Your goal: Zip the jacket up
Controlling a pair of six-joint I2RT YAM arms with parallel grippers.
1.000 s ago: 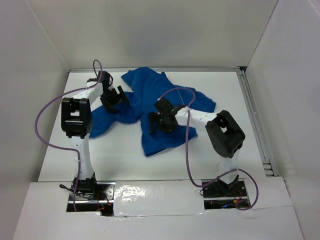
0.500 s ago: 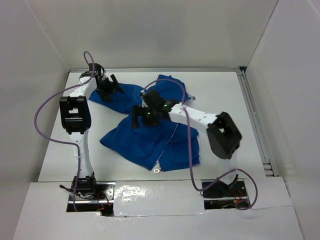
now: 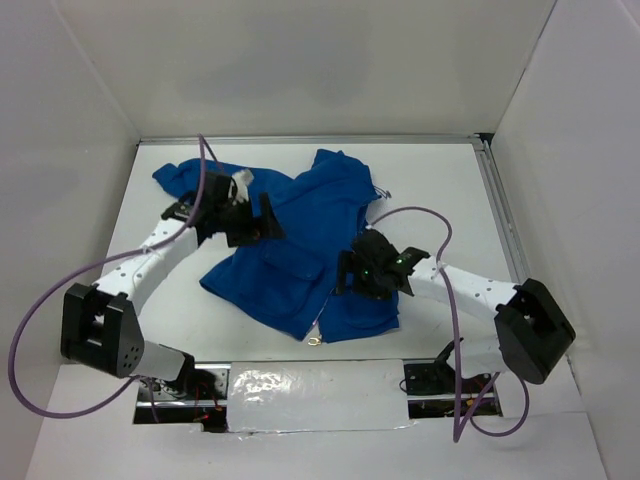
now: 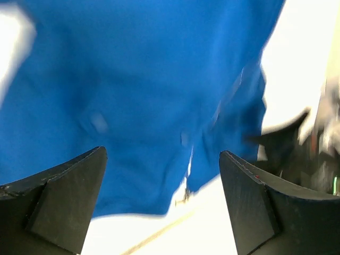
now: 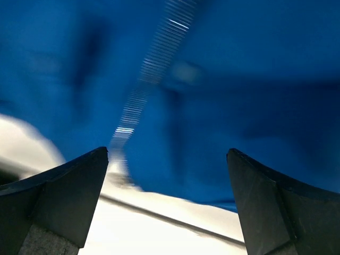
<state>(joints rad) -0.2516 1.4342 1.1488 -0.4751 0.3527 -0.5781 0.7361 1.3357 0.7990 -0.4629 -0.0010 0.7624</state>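
The royal-blue jacket (image 3: 300,235) lies spread on the white table, collar toward the back, hem toward the arms. Its pale zipper (image 3: 322,318) runs down to the hem, with a small metal pull at the bottom edge. My left gripper (image 3: 262,222) is open above the jacket's left chest; in the left wrist view (image 4: 162,175) blue cloth and the zipper end (image 4: 188,178) show between the fingers. My right gripper (image 3: 355,275) is open over the lower right panel; the right wrist view (image 5: 167,175) shows the zipper teeth (image 5: 151,64), blurred.
White walls enclose the table on three sides. A metal rail (image 3: 510,240) runs along the right edge. Purple cables (image 3: 440,225) loop over both arms. A foil-covered strip (image 3: 300,385) lies at the near edge between the arm bases.
The jacket has been pulled out flatter, the left sleeve now at the back left. The left arm swung in over the chest. The right gripper moved toward the near right over the hem.
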